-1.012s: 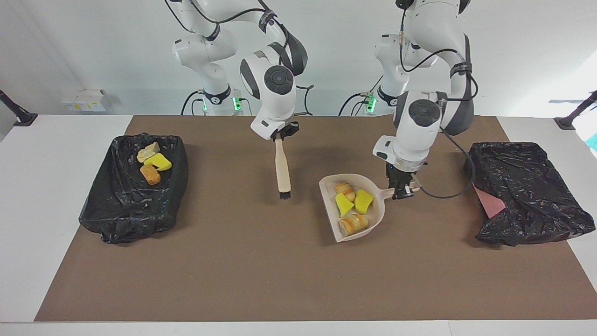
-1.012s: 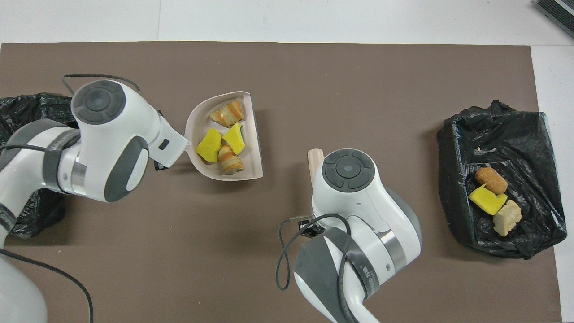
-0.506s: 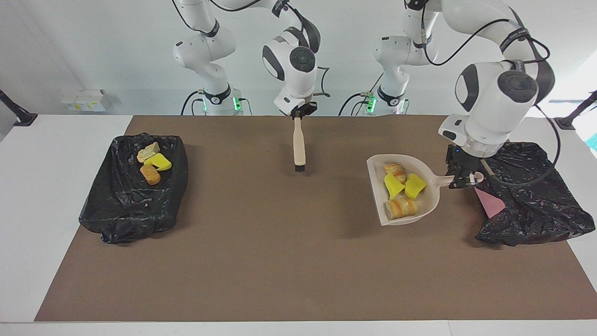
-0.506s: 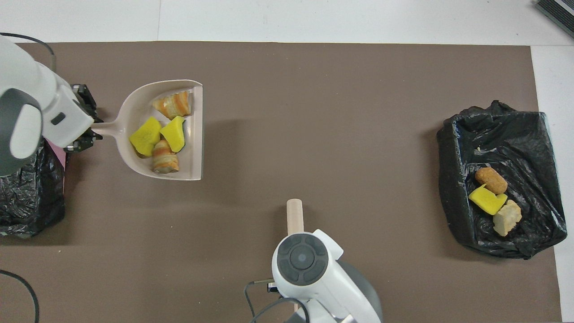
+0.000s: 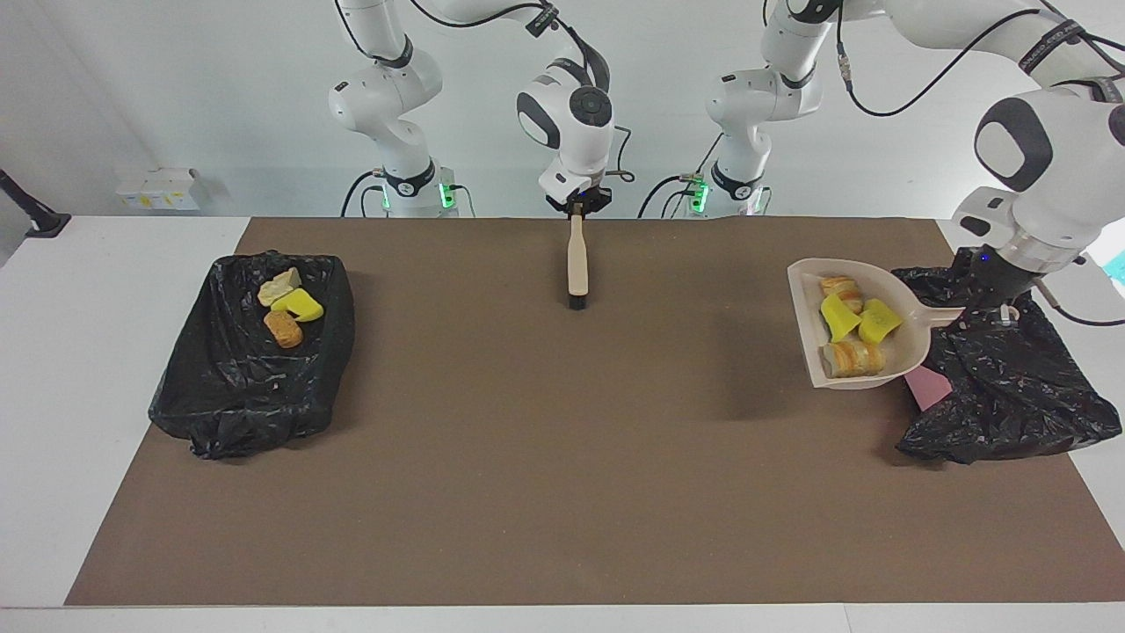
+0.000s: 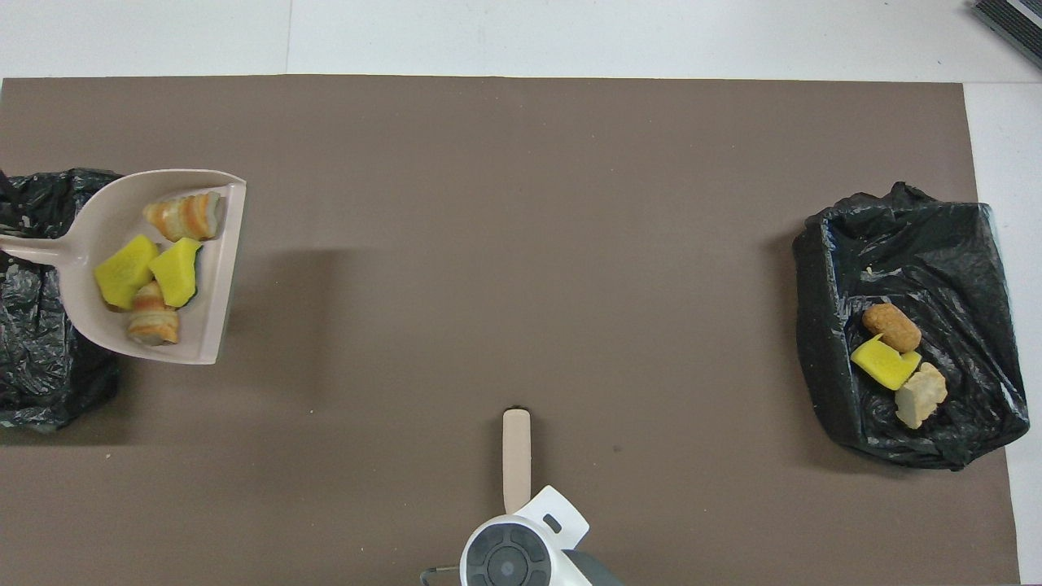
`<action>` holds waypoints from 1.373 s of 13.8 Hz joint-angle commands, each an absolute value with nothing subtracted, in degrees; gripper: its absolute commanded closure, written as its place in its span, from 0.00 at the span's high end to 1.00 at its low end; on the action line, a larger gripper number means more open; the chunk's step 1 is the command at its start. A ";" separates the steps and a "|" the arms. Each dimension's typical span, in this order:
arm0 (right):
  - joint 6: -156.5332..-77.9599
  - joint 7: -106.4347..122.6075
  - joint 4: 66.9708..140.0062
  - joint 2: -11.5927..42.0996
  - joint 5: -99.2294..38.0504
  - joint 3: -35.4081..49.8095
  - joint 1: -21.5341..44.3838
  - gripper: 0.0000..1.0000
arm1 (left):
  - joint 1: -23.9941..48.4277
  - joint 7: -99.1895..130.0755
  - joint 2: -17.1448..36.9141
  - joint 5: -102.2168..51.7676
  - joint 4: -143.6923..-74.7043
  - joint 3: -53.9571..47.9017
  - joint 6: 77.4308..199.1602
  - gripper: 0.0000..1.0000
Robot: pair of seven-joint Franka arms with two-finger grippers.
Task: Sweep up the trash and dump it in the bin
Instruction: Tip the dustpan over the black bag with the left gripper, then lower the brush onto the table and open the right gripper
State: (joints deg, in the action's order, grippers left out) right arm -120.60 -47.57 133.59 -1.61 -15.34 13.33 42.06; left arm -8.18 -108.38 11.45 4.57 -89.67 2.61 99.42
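Note:
A beige dustpan [image 5: 901,347] [image 6: 98,220] hangs in the air, level, at the edge of the black-bagged bin [image 5: 1011,387] [image 6: 41,358] at the left arm's end of the table. Several pieces of trash lie in it: yellow chunks [image 5: 839,316] [image 6: 126,268] and striped bread-like lumps [image 5: 848,356] [image 6: 183,216]. My left gripper [image 5: 990,305] is shut on the pan's handle, over that bin; it is out of the overhead view. My right gripper [image 5: 577,209] is shut on the beige brush [image 5: 577,264] [image 6: 516,460], which hangs bristles down over the mat's edge nearest the robots.
A second black-bagged bin [image 5: 246,378] [image 6: 912,244] stands at the right arm's end of the table, with three scraps [image 5: 290,312] [image 6: 891,358] in it. A pink patch [image 5: 927,387] shows under the bag of the bin by the dustpan. A brown mat [image 5: 562,457] covers the table.
My left arm has lifted the loaded dustpan and carried it from mid-table to the bin at its own end. The right arm has drawn the brush back toward the robots.

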 commanded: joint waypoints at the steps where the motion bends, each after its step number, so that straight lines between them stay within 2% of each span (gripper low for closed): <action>1: -121.29 -47.64 135.78 -3.69 -17.31 13.36 42.28 0.00 | -14.22 -116.69 10.99 4.83 -88.77 2.28 99.40 0.00; 5: -121.29 -46.93 137.98 -4.83 -17.84 13.36 43.59 0.00 | -20.90 -124.52 11.69 9.13 -86.76 3.34 103.53 0.00; 7: -121.29 -46.32 138.34 -5.01 -17.84 13.36 43.68 0.00 | -21.97 -124.80 11.86 13.60 -86.40 3.60 106.33 0.00; 8: -121.38 -46.14 138.34 -4.84 -17.93 13.27 43.59 0.04 | -22.06 -124.72 11.95 16.15 -86.40 3.78 109.39 0.00; 12: -121.90 -46.23 137.73 -3.78 -17.93 13.18 42.72 0.44 | -21.54 -117.18 12.48 29.68 -88.15 3.78 119.96 0.00; 14: -121.90 -46.66 134.84 -1.59 -17.84 13.10 40.71 0.54 | -20.40 -109.47 11.96 37.48 -90.86 3.78 122.15 0.00; 16: -122.43 -47.02 129.75 1.92 -17.84 13.10 38.94 0.61 | -19.86 -103.47 8.98 48.64 -98.31 3.78 131.00 0.00; 17: -122.69 -46.15 127.03 3.33 -17.75 12.92 37.11 0.86 | -19.86 -101.71 7.31 53.74 -101.66 3.78 133.92 0.00; 18: -123.39 -45.79 124.83 4.56 -17.14 12.92 34.13 0.96 | -19.69 -98.99 6.69 57.53 -102.47 3.78 134.03 0.00; 19: -124.44 -45.44 122.54 5.44 -17.14 13.01 30.80 1.00 | -18.56 -97.14 6.51 61.31 -102.31 3.78 133.51 0.00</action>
